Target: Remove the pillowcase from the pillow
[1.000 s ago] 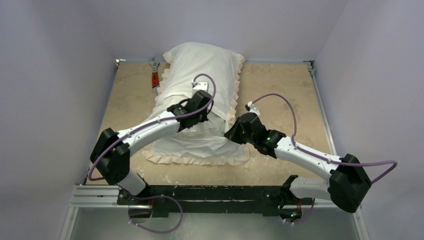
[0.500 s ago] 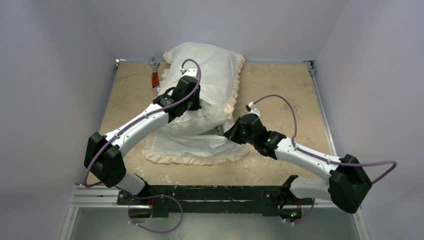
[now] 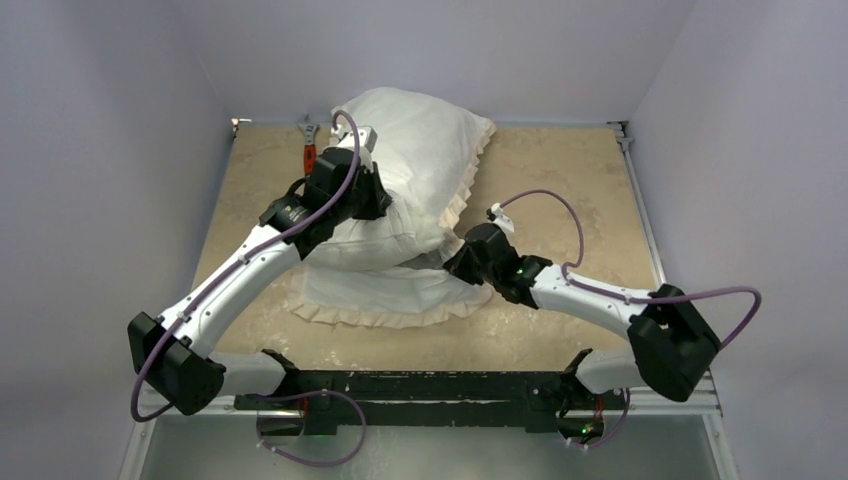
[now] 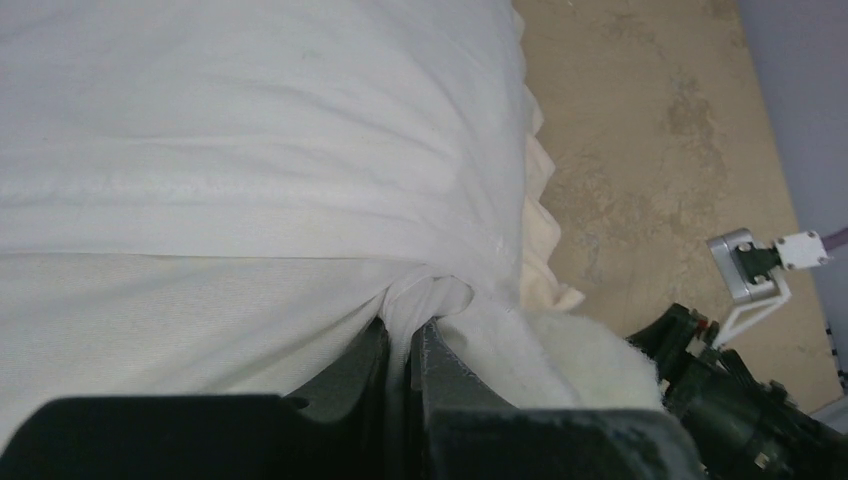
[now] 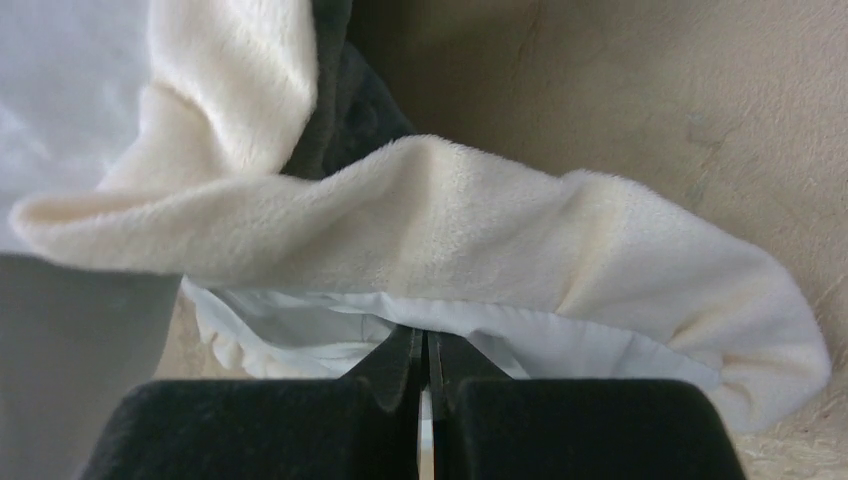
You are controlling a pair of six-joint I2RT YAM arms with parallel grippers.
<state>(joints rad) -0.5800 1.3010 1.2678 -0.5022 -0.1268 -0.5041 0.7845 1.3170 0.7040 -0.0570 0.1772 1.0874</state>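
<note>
The pillowcase (image 3: 425,150) lies white side up with a cream frill. Its plump far half bulges at the back of the table; its near half (image 3: 385,290) lies flat. The pillow is hidden inside the bulge. My left gripper (image 3: 375,200) sits on the bulge's left side. In the left wrist view it (image 4: 410,330) is shut on a pinched fold of the white cover (image 4: 300,120). My right gripper (image 3: 457,265) is at the cover's right edge. In the right wrist view it (image 5: 421,340) is shut on thin white fabric under the cream frill (image 5: 450,220), with dark grey plush (image 5: 345,100) behind.
A red-handled tool (image 3: 309,156) lies at the back left beside the bulge. The beige table (image 3: 570,190) is closed in by pale walls on three sides. A metal rail (image 3: 200,385) runs along the near edge. The right arm's wrist (image 4: 750,270) shows in the left wrist view.
My left gripper has moved up with its fold, lifting the cover there. The right gripper has shifted slightly left, still holding the edge.
</note>
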